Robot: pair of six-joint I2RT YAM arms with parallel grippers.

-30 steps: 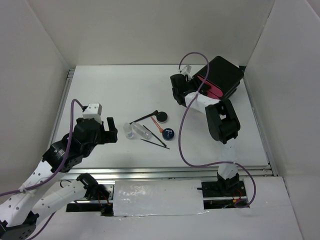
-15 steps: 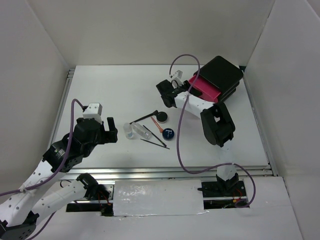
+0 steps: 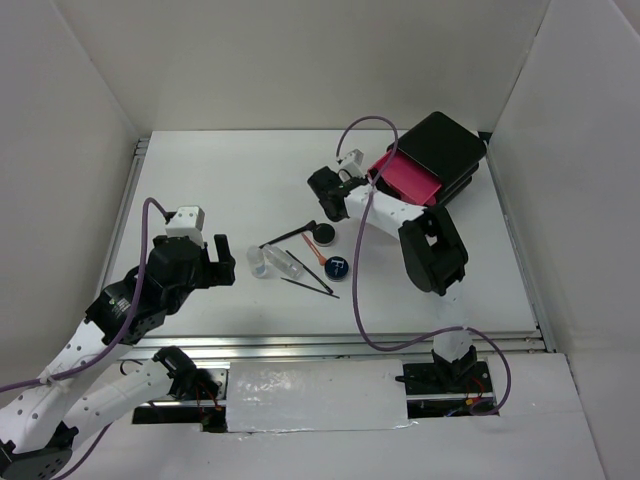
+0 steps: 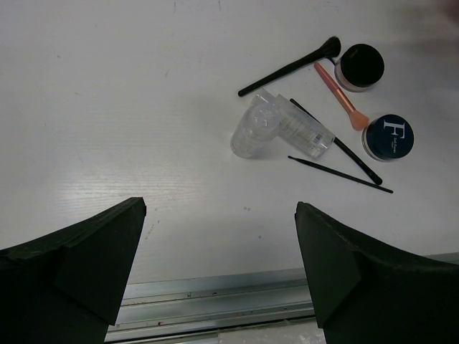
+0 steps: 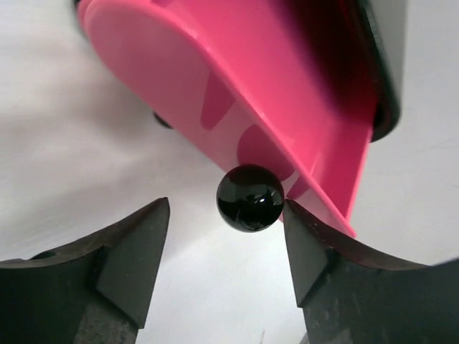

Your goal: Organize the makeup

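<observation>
- The right gripper [image 5: 226, 208] sits at the front of the pink drawer [image 5: 244, 93], its jaws spread to either side of the round black knob [image 5: 250, 198]. There is a clear gap on the knob's left and it looks unpinched, though the right side is too close to be sure.
- That drawer stands partly out of the black box [image 3: 447, 148] in the upper right of the top view. My reading is that it is open to receive the cosmetics.
- All the makeup lies loose on the surface [image 4: 107, 93], bunched in the middle of the top view, well apart from the box and to the lower left of it.
- In the left wrist view:
  - A black round compact [image 4: 361, 64] and a dark-blue round compact [image 4: 389, 136] lie at the upper right.
  - An orange-tipped stick [image 4: 341, 94] lies between them.
  - A long black brush [image 4: 290, 68] slants up toward the black compact.
  - A clear vial [image 4: 257, 130] and tube [image 4: 305, 132] touch each other, with two thin black pencils [image 4: 341, 174] just beside them.
- The left gripper [image 4: 220, 209] hangs over bare surface near the cluster, jaws fully spread and holding nothing. It appears idle for now.
- Nothing has been put away yet.
</observation>
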